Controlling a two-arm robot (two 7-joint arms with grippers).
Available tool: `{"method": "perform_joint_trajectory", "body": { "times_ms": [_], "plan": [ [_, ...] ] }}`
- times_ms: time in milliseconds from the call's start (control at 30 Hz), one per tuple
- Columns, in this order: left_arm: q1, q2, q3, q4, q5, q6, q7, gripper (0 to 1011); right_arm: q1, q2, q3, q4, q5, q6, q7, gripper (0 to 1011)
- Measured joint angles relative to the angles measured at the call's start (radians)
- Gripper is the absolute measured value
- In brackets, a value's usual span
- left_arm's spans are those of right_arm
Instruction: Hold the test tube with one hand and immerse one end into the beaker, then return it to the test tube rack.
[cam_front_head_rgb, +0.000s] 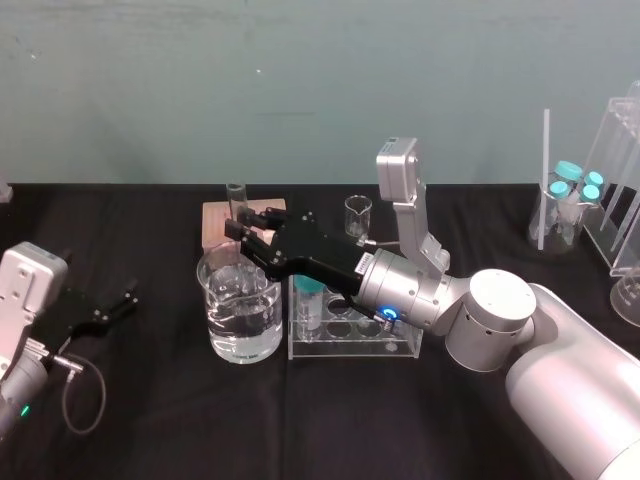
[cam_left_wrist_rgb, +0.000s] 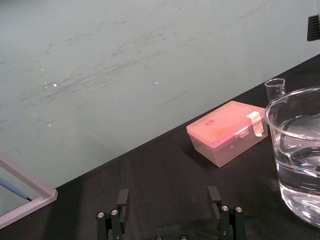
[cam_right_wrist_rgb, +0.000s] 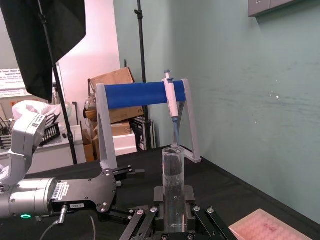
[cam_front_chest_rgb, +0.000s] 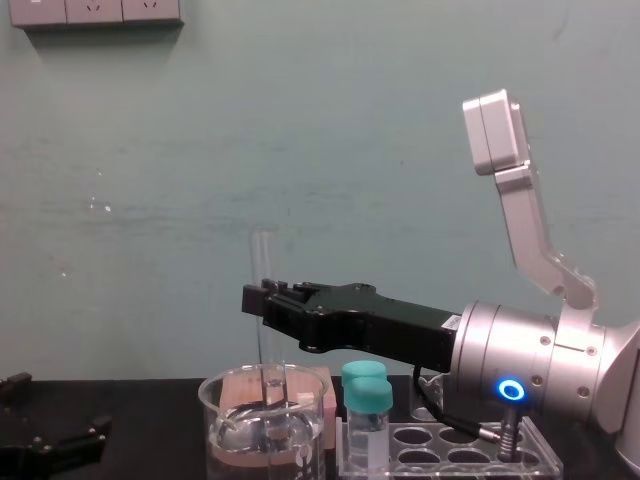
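The test tube (cam_front_head_rgb: 236, 198) stands upright with my right gripper (cam_front_head_rgb: 238, 232) shut on its middle, in the far side of the beaker (cam_front_head_rgb: 240, 318), which holds water. From the chest view the test tube (cam_front_chest_rgb: 262, 270) runs down past the beaker's rim (cam_front_chest_rgb: 212, 392), and its lower end sits below the water surface. In the right wrist view the test tube (cam_right_wrist_rgb: 173, 175) is clamped between both fingers. The test tube rack (cam_front_head_rgb: 400, 345) stands just right of the beaker, under my right arm. My left gripper (cam_front_head_rgb: 112, 310) rests open at the table's left.
A pink box (cam_front_head_rgb: 216, 222) and a tiny beaker (cam_front_head_rgb: 358, 215) sit behind the beaker. Teal-capped vials (cam_front_chest_rgb: 365, 395) stand in the rack's left end. More vials (cam_front_head_rgb: 575, 190) and clear stands are at the far right. A pipette stand (cam_right_wrist_rgb: 142, 95) stands beyond my left arm.
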Motion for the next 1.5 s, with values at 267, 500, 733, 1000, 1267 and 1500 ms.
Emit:
{"method": "perform_joint_trajectory", "body": {
  "times_ms": [267,500,733,1000,1267,1500],
  "plan": [
    [0.0,0.0,0.0,0.0,0.0,0.0,0.0,1000,-0.003,0.002,0.0,-0.006,0.0,0.002,0.0,227],
    [0.0,0.0,0.0,0.0,0.0,0.0,0.0,1000,-0.005,0.003,-0.001,-0.008,0.001,0.002,0.0,226],
    [0.0,0.0,0.0,0.0,0.0,0.0,0.0,1000,-0.006,0.003,-0.002,-0.009,0.002,0.003,0.0,226],
    [0.0,0.0,0.0,0.0,0.0,0.0,0.0,1000,-0.007,0.005,-0.002,-0.012,0.003,0.003,0.0,226],
    [0.0,0.0,0.0,0.0,0.0,0.0,0.0,1000,-0.006,0.004,-0.002,-0.011,0.003,0.003,0.0,226],
    [0.0,0.0,0.0,0.0,0.0,0.0,0.0,1000,-0.006,0.004,-0.002,-0.011,0.002,0.003,0.0,226]
  ]
}}
